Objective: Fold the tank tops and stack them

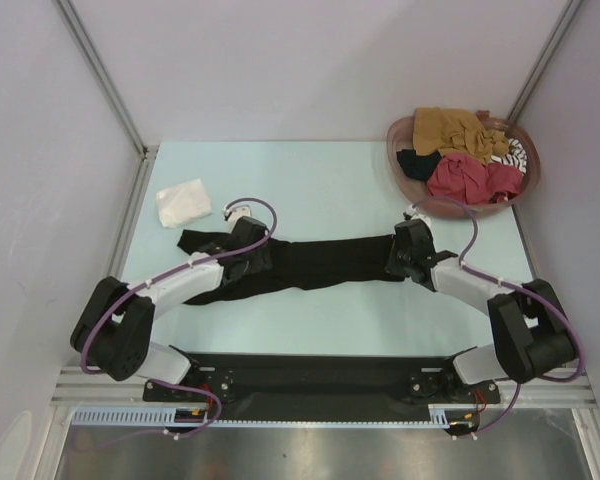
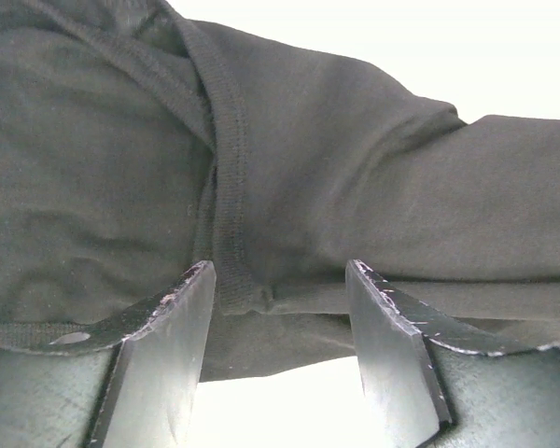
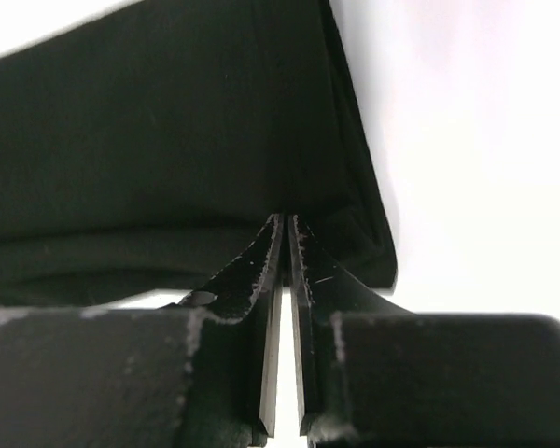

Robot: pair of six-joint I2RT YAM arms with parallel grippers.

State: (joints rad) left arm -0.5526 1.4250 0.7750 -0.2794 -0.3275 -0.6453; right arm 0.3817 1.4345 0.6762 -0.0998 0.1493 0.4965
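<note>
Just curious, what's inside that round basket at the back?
Crumpled tank tops: a mustard-brown top, a red top, a black top, a striped top. Whatever lies beneath them, and the basket floor, is covered.

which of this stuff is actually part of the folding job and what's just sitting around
Job:
black top, stretched between the arms
white top, at the left
mustard top, red top and striped top, heaped in the basket

Just there:
basket, only holding the waiting tops
</note>
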